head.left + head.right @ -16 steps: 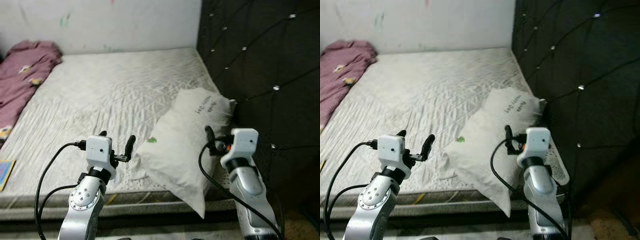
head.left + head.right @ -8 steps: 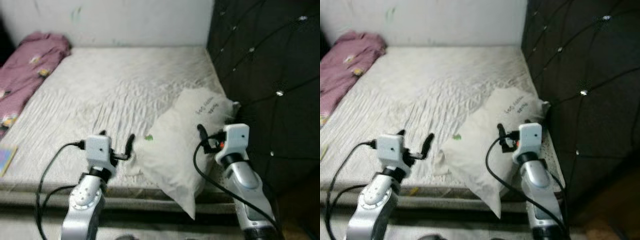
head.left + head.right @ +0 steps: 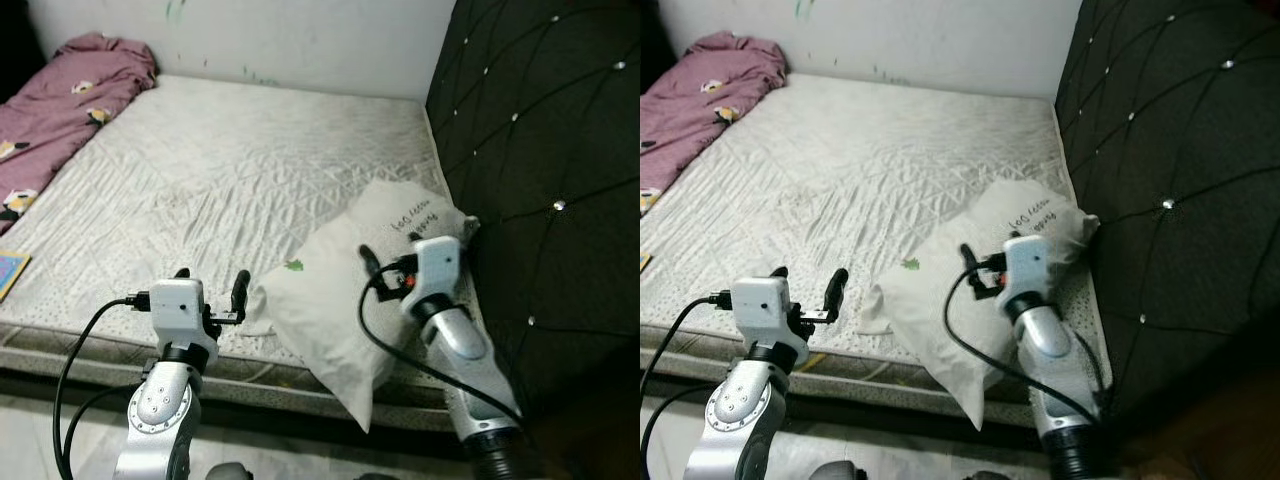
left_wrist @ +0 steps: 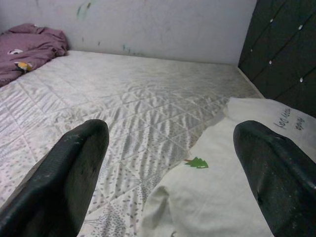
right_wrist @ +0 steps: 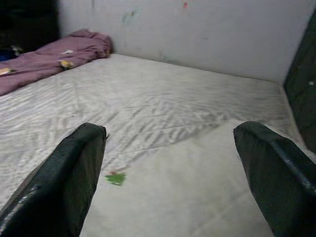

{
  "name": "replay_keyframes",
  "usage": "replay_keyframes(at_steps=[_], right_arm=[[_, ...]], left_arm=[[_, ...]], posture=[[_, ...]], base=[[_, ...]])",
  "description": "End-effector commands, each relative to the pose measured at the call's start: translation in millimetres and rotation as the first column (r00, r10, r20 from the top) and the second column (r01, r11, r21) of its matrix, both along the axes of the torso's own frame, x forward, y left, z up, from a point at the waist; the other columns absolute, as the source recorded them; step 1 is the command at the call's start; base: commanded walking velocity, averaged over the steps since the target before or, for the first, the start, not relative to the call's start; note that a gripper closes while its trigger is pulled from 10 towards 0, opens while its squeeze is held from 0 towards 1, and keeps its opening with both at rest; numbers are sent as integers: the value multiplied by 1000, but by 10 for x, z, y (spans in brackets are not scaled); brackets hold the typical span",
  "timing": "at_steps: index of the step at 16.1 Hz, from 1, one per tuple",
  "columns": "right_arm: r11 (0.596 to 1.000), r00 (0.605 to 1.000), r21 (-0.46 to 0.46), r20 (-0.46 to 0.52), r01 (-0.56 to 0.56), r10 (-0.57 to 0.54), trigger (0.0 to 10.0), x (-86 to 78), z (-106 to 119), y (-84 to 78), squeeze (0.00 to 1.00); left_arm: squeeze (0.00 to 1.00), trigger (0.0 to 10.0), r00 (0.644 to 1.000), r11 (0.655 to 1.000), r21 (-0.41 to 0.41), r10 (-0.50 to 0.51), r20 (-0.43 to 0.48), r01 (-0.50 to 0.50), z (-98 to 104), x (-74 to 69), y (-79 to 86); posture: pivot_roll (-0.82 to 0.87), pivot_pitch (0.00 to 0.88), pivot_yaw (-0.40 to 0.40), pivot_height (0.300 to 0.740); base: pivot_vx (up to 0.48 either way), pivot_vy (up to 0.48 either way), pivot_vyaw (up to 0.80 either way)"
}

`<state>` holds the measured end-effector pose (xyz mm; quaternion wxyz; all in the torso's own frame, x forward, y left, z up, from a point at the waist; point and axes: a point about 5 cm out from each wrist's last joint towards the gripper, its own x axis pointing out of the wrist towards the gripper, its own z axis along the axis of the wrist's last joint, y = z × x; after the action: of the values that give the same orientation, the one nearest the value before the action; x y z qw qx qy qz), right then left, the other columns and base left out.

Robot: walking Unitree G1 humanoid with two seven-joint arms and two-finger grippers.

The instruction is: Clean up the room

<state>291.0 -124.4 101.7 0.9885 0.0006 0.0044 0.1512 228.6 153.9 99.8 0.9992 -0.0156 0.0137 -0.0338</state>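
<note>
Both arms reached forward over the bed's near edge: the left gripper [image 3: 210,290] hung spread wide just beside the pillow's corner, the right gripper [image 3: 970,262] spread wide above it, holding nothing. Since a second earlier the camera had shifted. The white rectangular cloth pillow [image 3: 340,300] (small green mark, printed lettering) lay against the black tufted headboard [image 3: 540,130] on the white quilted mattress [image 3: 230,170].

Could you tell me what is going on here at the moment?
The robot stands at the edge of a bed, facing a white pillow that lies at the corner by the dark padded headboard. Its left gripper and right gripper are both open and raised, the left beside the pillow and the right above it, holding nothing. A purple blanket lies bunched at the far side.
</note>
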Motion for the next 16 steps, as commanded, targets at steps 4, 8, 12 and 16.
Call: replay_keyframes(at_steps=[4,8,12,16], right_arm=[[999,999,1,14,50,-50,10000,-40,-4,-106,0],[998,998,3,15,56,-56,10000,-39,-5,-107,0],[999,998,-1,11,54,-54,10000,-33,-15,-113,0],[997,997,5,8,71,-71,10000,-38,-18,-140,0]], left_arm=[[0,10000,999,999,22,-49,9,49,50,68,-30],[0,10000,998,998,30,-56,16,56,68,77,-19],[0,10000,999,999,20,-49,9,49,61,62,0],[0,10000,998,997,22,-68,12,68,61,83,-15]], posture=[[43,21,-16,740],[51,25,-16,740],[52,23,-17,740],[42,15,-9,740]], base=[[0,0,0],[0,0,0],[0,0,0],[0,0,0]])
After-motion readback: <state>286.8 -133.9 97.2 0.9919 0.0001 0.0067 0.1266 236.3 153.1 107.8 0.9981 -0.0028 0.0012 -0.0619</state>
